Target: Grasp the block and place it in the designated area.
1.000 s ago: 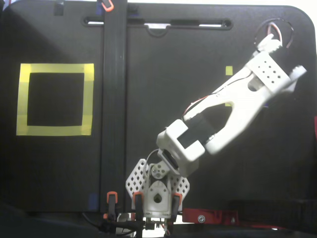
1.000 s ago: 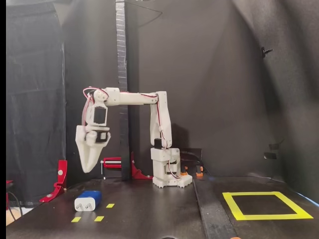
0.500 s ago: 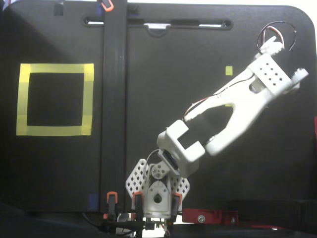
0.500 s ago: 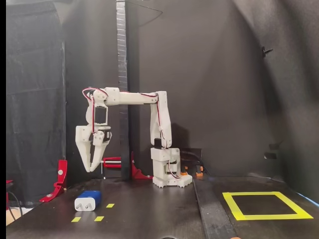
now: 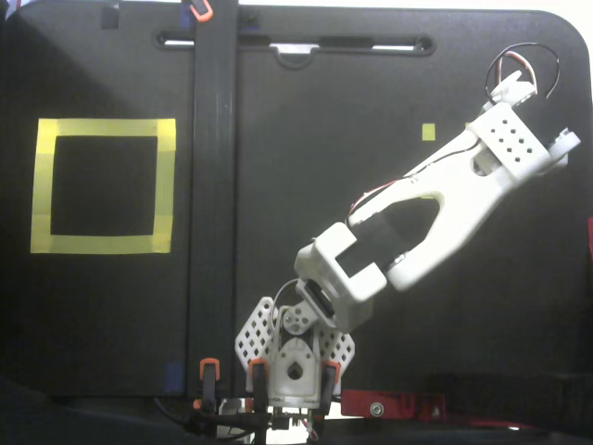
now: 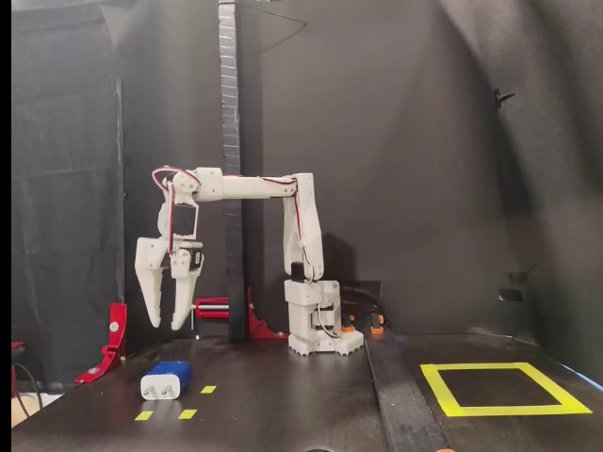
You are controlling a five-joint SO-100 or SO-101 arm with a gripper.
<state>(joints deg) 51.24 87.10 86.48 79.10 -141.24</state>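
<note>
Gripper (image 6: 168,326): fingers spread, empty, hanging above block.
Block (image 6: 167,379): near left, on table.
Area (image 6: 504,389): far right, apart.

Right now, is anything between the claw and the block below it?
No. In a fixed view the open claw hangs above the block, with only empty air between them; nothing blocks a straight descent.
</note>
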